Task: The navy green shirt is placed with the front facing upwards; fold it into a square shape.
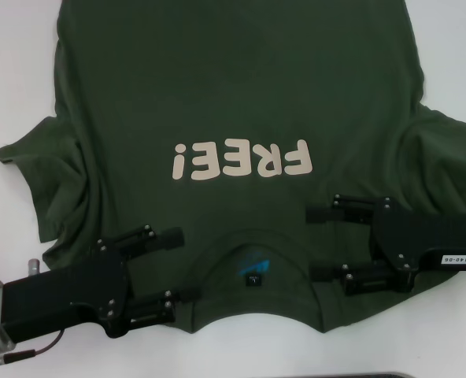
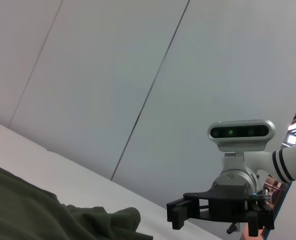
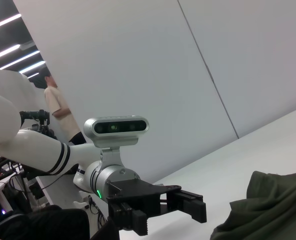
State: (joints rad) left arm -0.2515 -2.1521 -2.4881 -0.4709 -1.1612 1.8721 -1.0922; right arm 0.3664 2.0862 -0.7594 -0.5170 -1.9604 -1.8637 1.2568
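The navy green shirt [image 1: 241, 102] lies flat on the white table, front up, with cream "FREE!" lettering [image 1: 239, 161] and its collar and blue neck label [image 1: 253, 272] toward me. My left gripper [image 1: 168, 266] is open, low over the shoulder just left of the collar. My right gripper [image 1: 318, 242] is open over the shoulder just right of the collar. Both point inward at the collar. The left wrist view shows a fold of the shirt [image 2: 48, 215] and the right gripper [image 2: 180, 215] far off. The right wrist view shows shirt cloth [image 3: 268, 205] and the left gripper [image 3: 188, 205].
The white table [image 1: 12, 47] surrounds the shirt. Both sleeves spread out, left sleeve [image 1: 40, 169] and right sleeve [image 1: 453, 157]. A dark edge [image 1: 375, 375] runs along the table's near side. A person [image 3: 58, 107] stands in the background beyond the left arm.
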